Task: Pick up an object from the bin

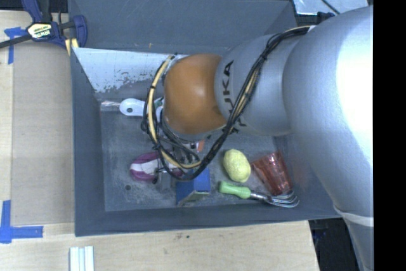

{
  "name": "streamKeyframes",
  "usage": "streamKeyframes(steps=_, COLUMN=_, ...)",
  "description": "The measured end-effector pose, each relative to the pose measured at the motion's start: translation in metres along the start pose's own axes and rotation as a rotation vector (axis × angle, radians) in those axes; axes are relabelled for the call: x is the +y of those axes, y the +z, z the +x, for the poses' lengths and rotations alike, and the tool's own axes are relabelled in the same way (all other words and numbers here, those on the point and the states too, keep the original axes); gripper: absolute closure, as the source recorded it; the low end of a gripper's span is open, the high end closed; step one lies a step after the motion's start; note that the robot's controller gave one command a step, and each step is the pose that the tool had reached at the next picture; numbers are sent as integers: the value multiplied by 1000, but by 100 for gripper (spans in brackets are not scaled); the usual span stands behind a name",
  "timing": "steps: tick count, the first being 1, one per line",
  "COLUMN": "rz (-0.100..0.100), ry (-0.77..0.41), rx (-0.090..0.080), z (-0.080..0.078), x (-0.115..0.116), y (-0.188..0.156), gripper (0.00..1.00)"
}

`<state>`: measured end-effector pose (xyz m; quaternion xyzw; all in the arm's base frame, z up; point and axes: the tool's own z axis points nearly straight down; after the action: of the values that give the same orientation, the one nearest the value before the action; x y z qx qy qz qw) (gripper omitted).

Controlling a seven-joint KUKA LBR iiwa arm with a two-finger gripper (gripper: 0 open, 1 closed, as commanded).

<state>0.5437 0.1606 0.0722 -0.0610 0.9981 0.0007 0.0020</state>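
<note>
My gripper (163, 172) is low in the bin's front middle, mostly hidden under the arm's orange cover and cables. Right at its left side lies a purple and pink object with a white part (143, 167). A blue block (196, 186) sits just to the gripper's right, near the bin's front wall. Nothing can be seen held in the gripper.
A yellow lemon-like fruit (236, 165) lies right of the blue block, with a green-handled fork (255, 193) in front of it and a red translucent cup (273, 174) at the far right. A white spoon-like piece (130, 107) lies at the back left.
</note>
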Motion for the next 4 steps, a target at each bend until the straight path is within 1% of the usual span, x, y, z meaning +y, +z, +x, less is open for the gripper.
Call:
streamKeyframes(steps=1, rz=-5, ry=-20, rx=-6, z=-5, x=-18, y=-35, gripper=0)
streamKeyframes(steps=2, rz=-3, ry=100, rx=-1, z=17, x=-21, y=-28, gripper=0)
streamKeyframes(steps=3, rz=-7, ry=236, rx=-7, z=-29, x=14, y=2, gripper=0)
streamKeyframes(steps=4, rz=-2, ry=-273, rx=-6, z=-17, x=14, y=2, gripper=100)
